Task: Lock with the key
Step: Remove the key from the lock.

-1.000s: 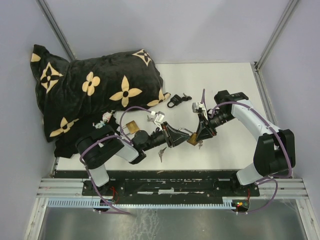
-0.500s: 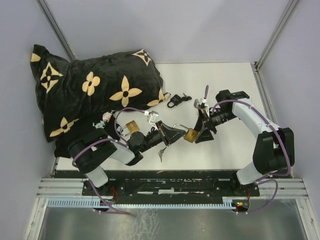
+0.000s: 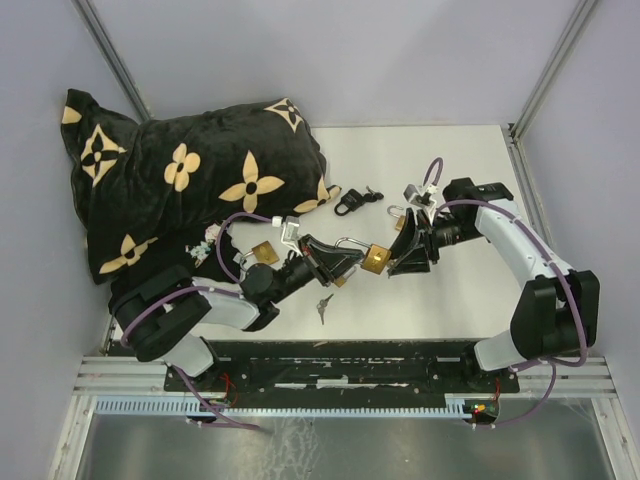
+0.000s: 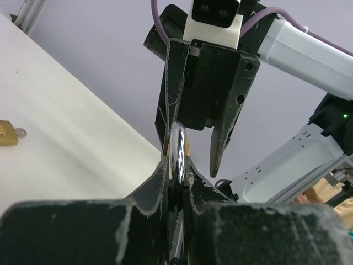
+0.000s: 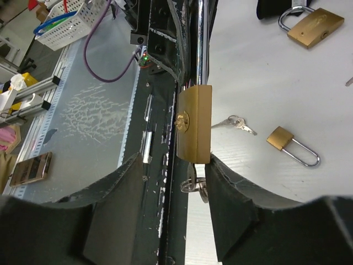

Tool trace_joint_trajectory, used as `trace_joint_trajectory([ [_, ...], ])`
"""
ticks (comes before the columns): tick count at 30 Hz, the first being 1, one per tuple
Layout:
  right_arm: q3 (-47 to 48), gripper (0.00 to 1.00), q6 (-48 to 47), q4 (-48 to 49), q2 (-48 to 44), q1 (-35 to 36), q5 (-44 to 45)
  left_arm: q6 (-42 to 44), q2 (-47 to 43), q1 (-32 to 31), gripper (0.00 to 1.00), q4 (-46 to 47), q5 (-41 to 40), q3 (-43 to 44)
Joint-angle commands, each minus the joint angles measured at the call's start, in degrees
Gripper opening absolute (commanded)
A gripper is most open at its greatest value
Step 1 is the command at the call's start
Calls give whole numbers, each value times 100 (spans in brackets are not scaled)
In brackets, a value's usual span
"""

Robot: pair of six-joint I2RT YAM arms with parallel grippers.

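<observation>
The white bench (image 3: pixel 450 160) had a black flowered cushion (image 3: pixel 190 180) heaped at its far left, and the two arms met over the near middle of it; between them, held up off the surface as far as I could see, was the brass padlock (image 5: pixel 194 124). Its long axis ran straight from one arm to the other, shackle end toward the left arm, body end toward the right.

The left fingers (image 4: pixel 154 185) were clenched on the steel shackle (image 4: pixel 177 146), pinching the bow so that the body stuck out beyond their tips. The right fingers (image 5: pixel 124 204) were parted and straddled the body from the opposite side; one looked to be at or near its edge and the other stood off with a plain gap, so I took them as not gripping anything.

Below the bottom end of the body, down between the right fingers, hung a small bit of metal that looked like a key (image 5: pixel 194 186); whether it was seated in the keyway I could not tell.

So the working end of the padlock pointed at the right arm, which was much the nearer to that key; I judged the turning would fall to the right fingers while the left held the shackle steady.

A spare padlock (image 5: pixel 292 144) and loose keys (image 5: pixel 236 122) lay on the bench off to the side, apart from all this.
</observation>
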Motion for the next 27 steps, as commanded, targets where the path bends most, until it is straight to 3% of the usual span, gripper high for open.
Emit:
trace_joint_trajectory([
  [1, 221, 54, -250, -268, -204, -19, -454, -160, -334, 43, 3, 1197, -158, 21],
  [5, 304, 51, -598, -619, -96, -18, -389, -197, -367, 55, 3, 1198, -181, 26],
  [15, 699, 43, -2570, -2434, 446, -19, -360, -214, -402, 68, 3, 1200, -235, 61],
  [21, 696, 43, -2635, -2503, 496, -14, -350, -198, -430, 73, 3, 1199, -247, 50],
  [27, 690, 52, -2657, -2504, 557, -15, -327, -153, -446, 69, 3, 1199, -105, 127],
])
